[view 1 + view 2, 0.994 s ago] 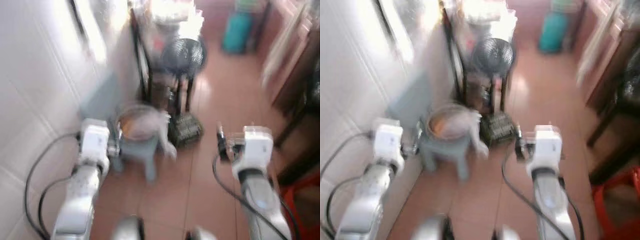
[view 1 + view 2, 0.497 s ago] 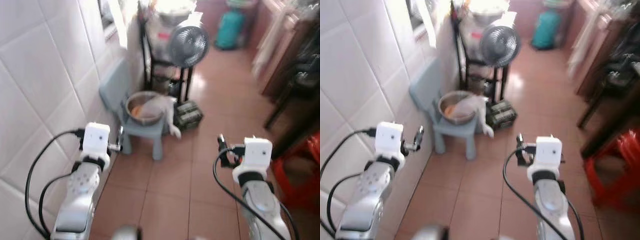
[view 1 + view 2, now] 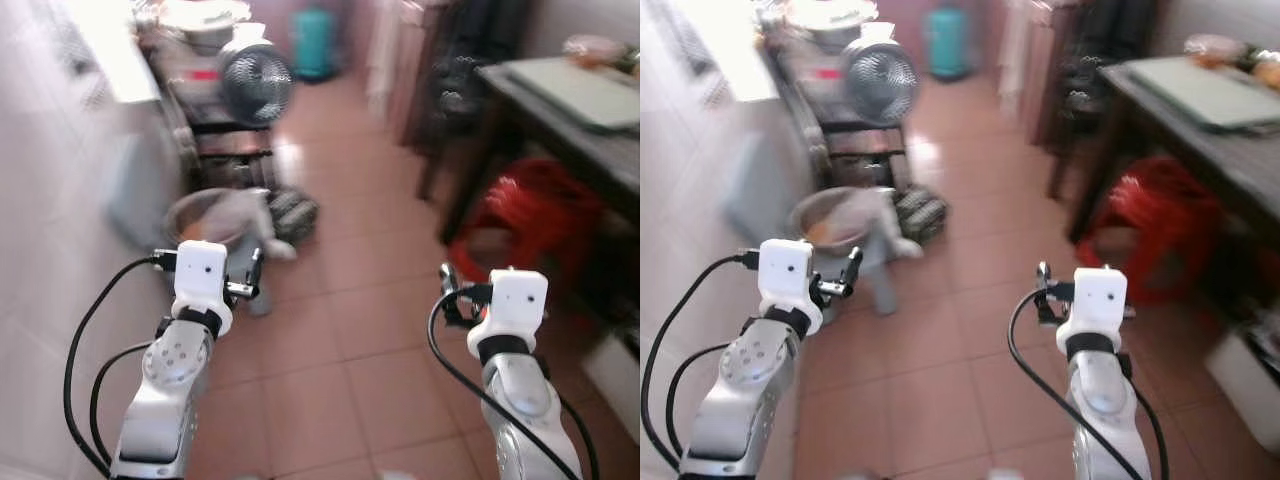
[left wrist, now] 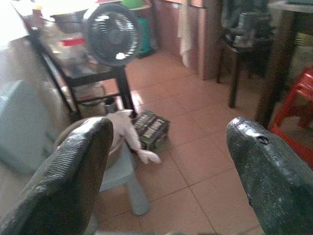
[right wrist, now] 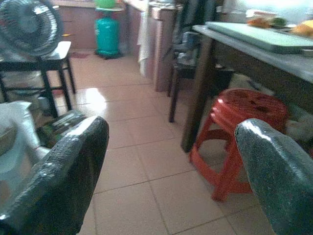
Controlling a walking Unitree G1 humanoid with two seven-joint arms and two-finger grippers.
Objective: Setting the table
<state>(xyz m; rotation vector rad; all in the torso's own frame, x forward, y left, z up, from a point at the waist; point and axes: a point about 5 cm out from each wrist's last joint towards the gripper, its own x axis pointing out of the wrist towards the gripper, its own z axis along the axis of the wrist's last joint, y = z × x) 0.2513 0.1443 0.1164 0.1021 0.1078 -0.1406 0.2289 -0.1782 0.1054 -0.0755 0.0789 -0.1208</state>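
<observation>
A dark table [image 3: 545, 115] stands at the right with a pale green board [image 3: 585, 85] lying on it and some food [image 3: 1265, 68] at its far end. Both arms are held out in front of me over the tiled floor, left of the table. My left gripper [image 3: 254, 273] is open, its black fingers [image 4: 73, 176] wide apart with nothing between them. My right gripper [image 3: 447, 288] is open too, and the table and a red stool [image 5: 244, 117] show between its fingers [image 5: 274, 171].
The red plastic stool [image 3: 520, 215] sits under the table's near side, with a dark chair [image 3: 455, 100] beyond it. At the left are a white wall, a metal bowl with a cloth [image 3: 215, 215] on a small grey stool, a fan [image 3: 255, 82] on a black rack and a teal cylinder [image 3: 315, 45].
The camera has swung to the right: the tiled wall has slid off to the left and the table and red stool have come into view. Both arms have moved a little.
</observation>
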